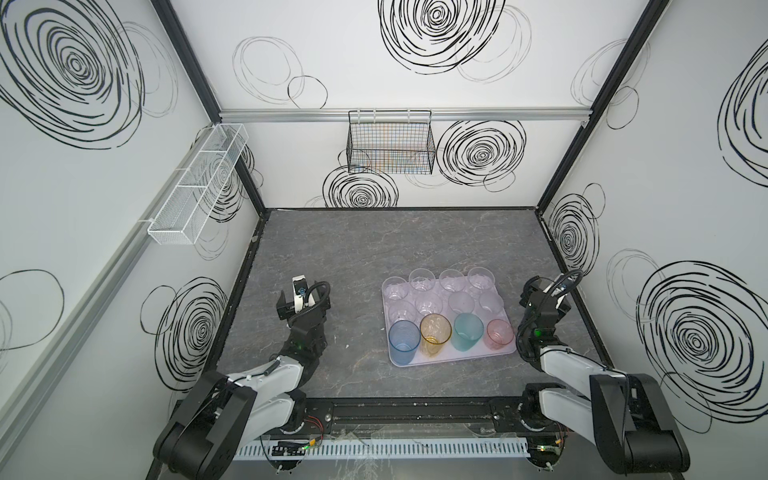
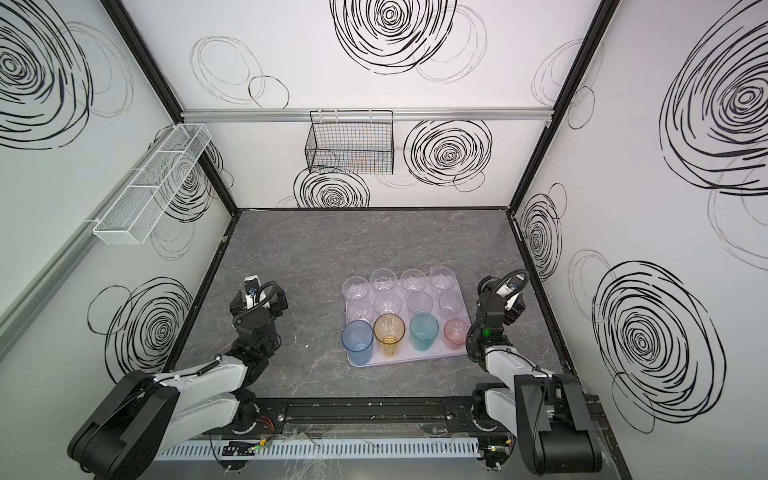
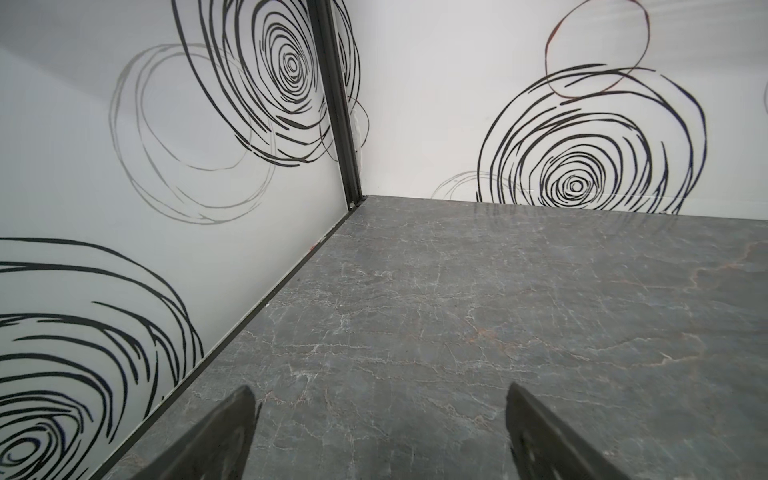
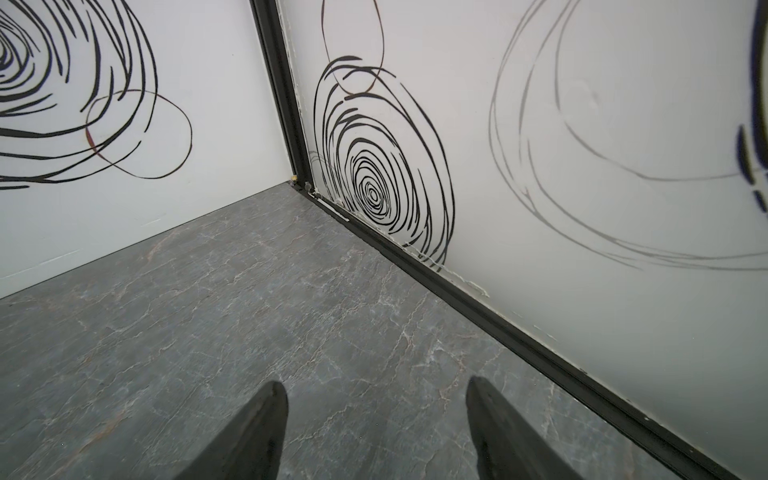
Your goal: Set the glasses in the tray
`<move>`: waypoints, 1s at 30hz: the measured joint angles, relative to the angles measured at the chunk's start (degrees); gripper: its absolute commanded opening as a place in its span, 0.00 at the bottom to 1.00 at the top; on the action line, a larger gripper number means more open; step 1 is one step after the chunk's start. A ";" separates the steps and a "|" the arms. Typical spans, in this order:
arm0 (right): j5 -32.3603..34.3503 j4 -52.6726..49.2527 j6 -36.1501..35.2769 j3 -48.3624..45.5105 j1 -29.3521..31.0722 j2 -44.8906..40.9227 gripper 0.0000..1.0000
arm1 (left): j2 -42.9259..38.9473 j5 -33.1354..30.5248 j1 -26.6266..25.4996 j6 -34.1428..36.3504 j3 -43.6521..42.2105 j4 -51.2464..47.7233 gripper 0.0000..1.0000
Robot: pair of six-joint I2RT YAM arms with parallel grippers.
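Carrying everything, the grey marbled bench (image 1: pixel 353 249) is bearing the lilac tray (image 1: pixel 451 358) right of centre. The left hand (image 3: pixel 380 415) is hovering over bare bench, well apart from the tray, its jaws standing wide and gripping nothing. The right hand (image 4: pixel 376 399), near the tray's right edge, is gaping a little less and is likewise holding nothing. All twelve glasses (image 1: pixel 461 302) are standing upright in the tray in three rows, the tinted glasses (image 1: pixel 468 331) nearest. The clear ones are blending into the tray, and both wrist views are cutting the fingers (image 3: pixel 232 432) off at the frame edge.
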 measured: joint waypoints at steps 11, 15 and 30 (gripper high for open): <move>-6.69 8.61 -1.33 -0.31 -0.33 5.97 0.76 | 6.10 17.22 11.02 -2.99 0.70 6.84 0.96; -9.20 17.07 -3.34 -2.84 -0.37 9.53 0.83 | 8.26 21.84 11.74 -1.90 0.55 11.80 0.96; -21.33 30.69 -6.80 -6.75 -4.68 19.47 1.00 | 21.53 30.62 16.04 -1.79 -0.44 28.33 0.96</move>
